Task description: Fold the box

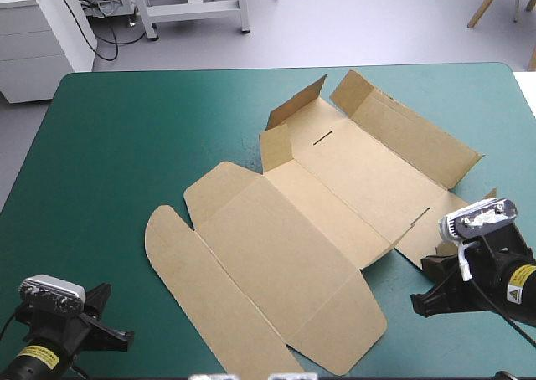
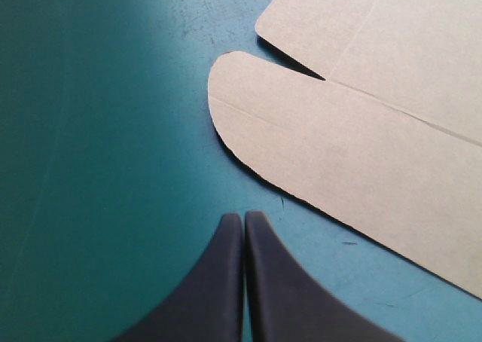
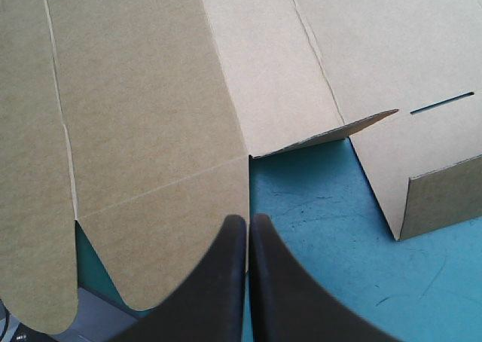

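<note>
The brown box (image 1: 285, 238) lies as a cut sheet on the middle of the table, mostly flat. Its rounded lid flap (image 1: 167, 246) points toward the near left, and side walls (image 1: 402, 125) stand partly raised at the far right. My left gripper (image 1: 126, 340) sits at the near left corner, shut and empty. In the left wrist view its tips (image 2: 242, 218) rest just short of the rounded flap (image 2: 324, 146). My right gripper (image 1: 417, 300) is shut at the near right. Its tips (image 3: 247, 220) are at the edge of a flat panel (image 3: 151, 93), beside a raised wall (image 3: 444, 199).
The teal-green cover (image 1: 109, 146) stretches wide on the box's left and along the far edge. A strip of cover (image 3: 316, 229) shows between the flat panel and the raised wall, ahead of my right gripper.
</note>
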Controlling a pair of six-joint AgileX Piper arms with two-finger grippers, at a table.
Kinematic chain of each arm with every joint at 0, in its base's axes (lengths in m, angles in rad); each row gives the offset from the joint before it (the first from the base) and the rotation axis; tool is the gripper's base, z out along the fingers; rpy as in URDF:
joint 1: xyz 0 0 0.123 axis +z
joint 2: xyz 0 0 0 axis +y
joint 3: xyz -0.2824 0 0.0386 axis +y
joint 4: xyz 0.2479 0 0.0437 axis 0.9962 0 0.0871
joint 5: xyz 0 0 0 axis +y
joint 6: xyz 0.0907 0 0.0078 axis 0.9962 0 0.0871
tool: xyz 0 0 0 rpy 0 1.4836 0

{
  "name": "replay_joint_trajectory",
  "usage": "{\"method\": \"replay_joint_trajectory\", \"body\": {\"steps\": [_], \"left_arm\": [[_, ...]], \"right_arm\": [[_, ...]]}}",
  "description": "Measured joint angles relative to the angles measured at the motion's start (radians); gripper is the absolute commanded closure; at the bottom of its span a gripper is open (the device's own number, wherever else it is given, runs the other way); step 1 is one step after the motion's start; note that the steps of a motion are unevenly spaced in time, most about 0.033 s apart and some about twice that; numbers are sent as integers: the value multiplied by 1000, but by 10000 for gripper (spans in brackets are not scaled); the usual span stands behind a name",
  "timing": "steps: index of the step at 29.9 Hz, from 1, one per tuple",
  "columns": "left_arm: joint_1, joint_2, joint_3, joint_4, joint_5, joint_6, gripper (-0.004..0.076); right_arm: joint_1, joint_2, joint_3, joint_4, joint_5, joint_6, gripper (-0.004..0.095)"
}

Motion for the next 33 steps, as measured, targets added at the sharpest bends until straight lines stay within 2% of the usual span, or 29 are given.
{"method": "replay_joint_trajectory", "body": {"steps": [6,20,24,31,33], "left_arm": [[0,0,0,0,0,-1,734],[0,0,0,0,0,-1,734],[0,0,0,0,0,-1,734],[0,0,0,0,0,-1,734],[0,0,0,0,0,-1,734]], "right_arm": [[0,0,47,-45,0,0,900],[0,0,140,-44,0,2,877],[0,0,140,-42,-1,4,743],[0,0,140,-29,-2,6,334],[0,0,140,-24,-3,7,249]]}}
